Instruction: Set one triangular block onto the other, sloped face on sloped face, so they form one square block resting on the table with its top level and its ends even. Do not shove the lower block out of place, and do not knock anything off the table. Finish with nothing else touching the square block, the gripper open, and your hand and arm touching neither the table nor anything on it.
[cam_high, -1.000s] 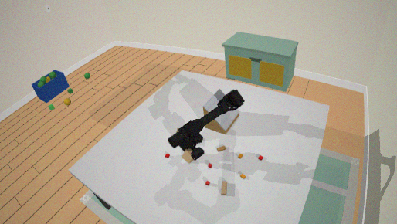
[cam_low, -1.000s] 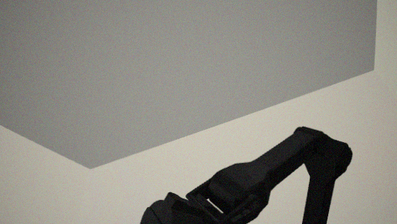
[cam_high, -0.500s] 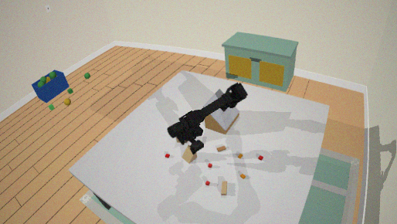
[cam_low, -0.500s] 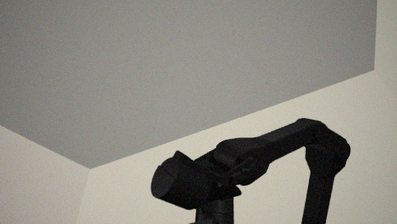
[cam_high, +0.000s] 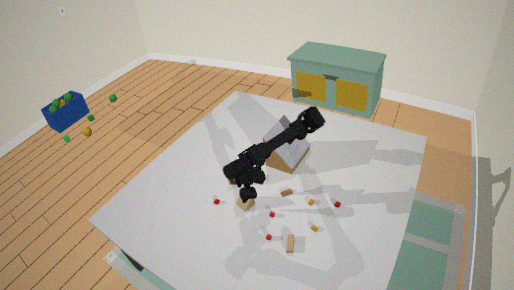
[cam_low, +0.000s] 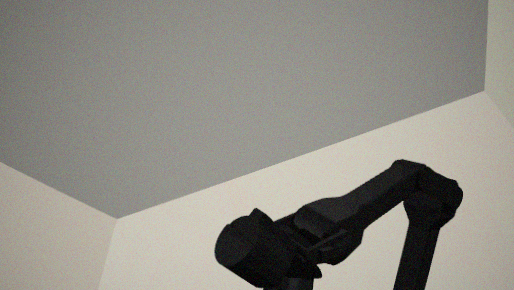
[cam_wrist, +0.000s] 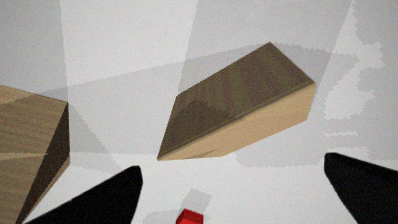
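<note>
In the wrist view a triangular block (cam_wrist: 235, 100), dark brown on its upper face and light tan along its near side, lies ahead of the fingers, turned at an angle. Another wooden block (cam_wrist: 30, 130) is cut off by the left edge, apart from the first. My gripper (cam_wrist: 229, 167) is wide open with nothing between its fingertips. In the top view a tan block (cam_high: 245, 204) shows just below the hand, and a bit of brown wood (cam_high: 232, 181) shows behind the arm. The arm hides the fingers there. The exterior view shows only the arm, no blocks.
A red cube (cam_wrist: 190, 218) is near the fingers. On the table (cam_high: 165, 200) are red cubes (cam_high: 216, 201) (cam_high: 272, 214), orange pieces (cam_high: 311, 202) (cam_high: 314, 228), small wooden blocks (cam_high: 286, 192) (cam_high: 290, 243) and a large roof-shaped block (cam_high: 295, 150) under the arm.
</note>
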